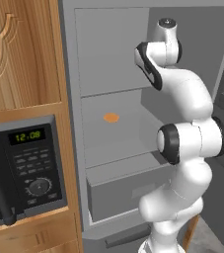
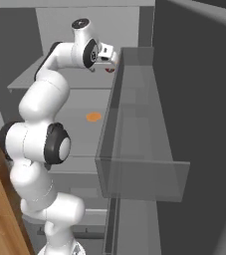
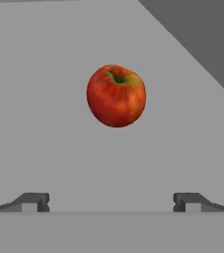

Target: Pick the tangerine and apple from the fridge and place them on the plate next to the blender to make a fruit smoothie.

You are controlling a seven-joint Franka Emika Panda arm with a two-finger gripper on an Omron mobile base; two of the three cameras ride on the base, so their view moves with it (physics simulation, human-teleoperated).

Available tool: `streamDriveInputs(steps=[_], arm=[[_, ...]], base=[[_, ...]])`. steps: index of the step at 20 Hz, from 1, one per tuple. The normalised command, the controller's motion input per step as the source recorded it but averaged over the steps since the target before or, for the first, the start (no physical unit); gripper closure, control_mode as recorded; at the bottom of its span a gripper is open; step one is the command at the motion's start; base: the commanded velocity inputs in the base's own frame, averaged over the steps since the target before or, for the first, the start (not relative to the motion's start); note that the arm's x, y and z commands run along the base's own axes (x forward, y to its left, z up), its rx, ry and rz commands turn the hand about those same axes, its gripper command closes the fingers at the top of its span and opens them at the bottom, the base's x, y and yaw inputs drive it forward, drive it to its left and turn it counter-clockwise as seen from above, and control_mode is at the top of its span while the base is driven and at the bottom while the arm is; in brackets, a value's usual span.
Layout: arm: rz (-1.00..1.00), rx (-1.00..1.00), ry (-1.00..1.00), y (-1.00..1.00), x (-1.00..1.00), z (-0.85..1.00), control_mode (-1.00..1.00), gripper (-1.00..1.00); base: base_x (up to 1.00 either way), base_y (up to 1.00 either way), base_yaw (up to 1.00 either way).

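Overhead, the left base view has the arm reaching into the fridge [image 1: 113,54]. Rightward, the claw [image 2: 109,60] nears the apple [image 2: 110,69] on the upper shelf. Up close, parted fingertips [image 3: 34,201] are still short of it; a nudge could roll it.

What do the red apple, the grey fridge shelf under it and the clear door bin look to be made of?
The round red apple looks like waxy fruit skin: mottled red-orange with a soft sheen. The flat grey fridge shelf looks like matte plastic or painted metal: uniform, no glare. The see-through door bin looks like clear plastic or glass; the interior shows through it.
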Motion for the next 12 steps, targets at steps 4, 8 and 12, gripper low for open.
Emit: streamDriveInputs(steps=[4,8,12], arm=[[0.00,0.00,0.00,-0.08,0.40,-0.04,-1.00,-1.00],[-0.01,0.00,0.00,-0.08,0.43,-0.09,-1.00,-1.00],[0.00,0.00,0.00,-0.03,0.30,-0.03,-1.00,-1.00]], base=[[0.00,0.00,0.00],[0.00,0.00,0.00],[0.00,0.00,0.00]])
